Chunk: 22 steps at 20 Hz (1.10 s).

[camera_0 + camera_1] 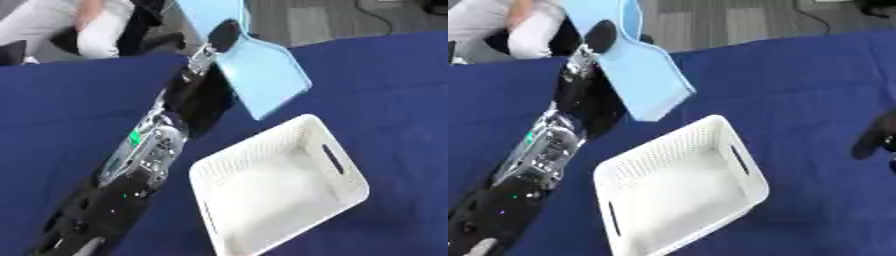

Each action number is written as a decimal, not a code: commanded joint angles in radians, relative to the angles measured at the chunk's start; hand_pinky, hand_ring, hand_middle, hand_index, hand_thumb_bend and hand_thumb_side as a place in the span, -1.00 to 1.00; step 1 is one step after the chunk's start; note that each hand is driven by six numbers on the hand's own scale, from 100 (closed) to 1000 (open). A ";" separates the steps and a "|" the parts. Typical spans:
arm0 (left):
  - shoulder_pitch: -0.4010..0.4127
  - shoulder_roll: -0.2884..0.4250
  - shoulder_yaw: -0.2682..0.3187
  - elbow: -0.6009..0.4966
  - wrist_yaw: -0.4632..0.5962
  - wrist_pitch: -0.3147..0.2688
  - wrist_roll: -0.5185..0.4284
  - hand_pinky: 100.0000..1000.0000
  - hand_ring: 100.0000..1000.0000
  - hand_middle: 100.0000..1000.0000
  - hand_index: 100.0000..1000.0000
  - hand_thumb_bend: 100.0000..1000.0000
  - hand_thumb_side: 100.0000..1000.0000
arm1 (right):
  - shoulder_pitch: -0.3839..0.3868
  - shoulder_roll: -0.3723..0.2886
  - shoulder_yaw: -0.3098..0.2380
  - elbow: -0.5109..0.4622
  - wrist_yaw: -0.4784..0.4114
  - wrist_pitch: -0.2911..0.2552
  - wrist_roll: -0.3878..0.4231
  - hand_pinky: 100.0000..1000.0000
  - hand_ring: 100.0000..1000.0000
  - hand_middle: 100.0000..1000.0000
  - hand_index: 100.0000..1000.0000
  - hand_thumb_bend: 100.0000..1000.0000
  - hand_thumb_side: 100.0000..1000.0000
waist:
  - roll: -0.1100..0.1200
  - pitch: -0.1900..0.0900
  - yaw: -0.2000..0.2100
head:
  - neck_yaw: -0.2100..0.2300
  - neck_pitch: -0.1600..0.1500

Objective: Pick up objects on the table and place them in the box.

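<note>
1. Risk sits mostly with the light blue holder (262, 70), which the left hand (206, 52) holds up above the blue-covered table (385, 75), one wide end tilted down toward the white box (341, 200).
2. Grip looks confined to the narrow waist in the middle, with the fingers (598, 35) curled round it; the lower wide end hangs well out from the hold, so it could swing or twist in the hand as the arm moves.
3. The lower end appears smaller than the box. If the holder comes down askew, I judge its lower edge could catch the near rim, shove or tip the light box, or end up propped across the walls rather than inside.
4. Release made too high could let it bounce out onto the table.
5. Box holds nothing that I can see: perforated walls, slot handles on two sides, bare white floor.
6. Right hand (877, 137) shows only as a dark shape at the right edge of the right eye view; I cannot tell how its fingers are set.
</note>
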<state>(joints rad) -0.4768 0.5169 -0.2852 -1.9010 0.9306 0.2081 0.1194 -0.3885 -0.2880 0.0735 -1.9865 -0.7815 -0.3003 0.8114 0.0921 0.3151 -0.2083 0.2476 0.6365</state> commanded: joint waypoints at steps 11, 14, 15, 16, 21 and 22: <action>-0.002 0.219 -0.056 0.050 -0.432 -0.185 -0.201 -1.00 -1.00 -1.00 -0.88 -1.00 -0.26 | -0.007 -0.023 0.000 -0.014 0.007 -0.101 0.096 0.28 0.56 0.67 0.57 -1.00 0.49 | 0.002 -0.021 0.006 | 0.002 0.025; 0.000 0.224 -0.054 0.048 -0.484 -0.249 -0.220 -1.00 -1.00 -0.86 -0.69 -1.00 -0.30 | -0.007 -0.023 0.000 -0.014 0.007 -0.102 0.096 0.28 0.56 0.67 0.57 -1.00 0.49 | 0.001 -0.021 0.007 | -0.001 0.027; 0.000 0.225 -0.055 0.042 -0.497 -0.275 -0.240 -1.00 -0.86 -0.56 -0.43 -1.00 -0.28 | -0.007 -0.023 0.000 -0.014 0.007 -0.103 0.096 0.28 0.56 0.67 0.57 -1.00 0.49 | 0.001 -0.020 0.006 | -0.002 0.028; 0.001 0.226 -0.054 0.038 -0.509 -0.302 -0.263 -1.00 -0.88 -0.59 -0.46 -1.00 -0.30 | -0.007 -0.023 0.000 -0.014 0.007 -0.103 0.096 0.28 0.56 0.67 0.57 -1.00 0.49 | 0.001 -0.020 0.006 | -0.002 0.029; 0.008 0.234 -0.029 0.051 -0.603 -0.435 -0.325 -0.53 -0.21 0.04 0.36 -1.00 0.76 | -0.009 -0.023 0.000 -0.014 0.006 -0.103 0.096 0.28 0.55 0.66 0.57 -1.00 0.49 | 0.002 -0.019 0.006 | -0.011 0.033; 0.010 0.234 -0.025 0.058 -0.630 -0.459 -0.335 -0.70 -0.35 -0.07 0.22 -1.00 0.66 | -0.009 -0.023 -0.001 -0.014 0.006 -0.103 0.096 0.28 0.55 0.66 0.57 -1.00 0.49 | 0.002 -0.019 0.005 | -0.012 0.033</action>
<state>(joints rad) -0.4647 0.7163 -0.3312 -1.8378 0.3314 -0.2179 -0.2036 -0.3881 -0.2928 0.0737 -1.9865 -0.7744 -0.3026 0.8092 0.0966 0.3150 -0.2027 0.2442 0.6642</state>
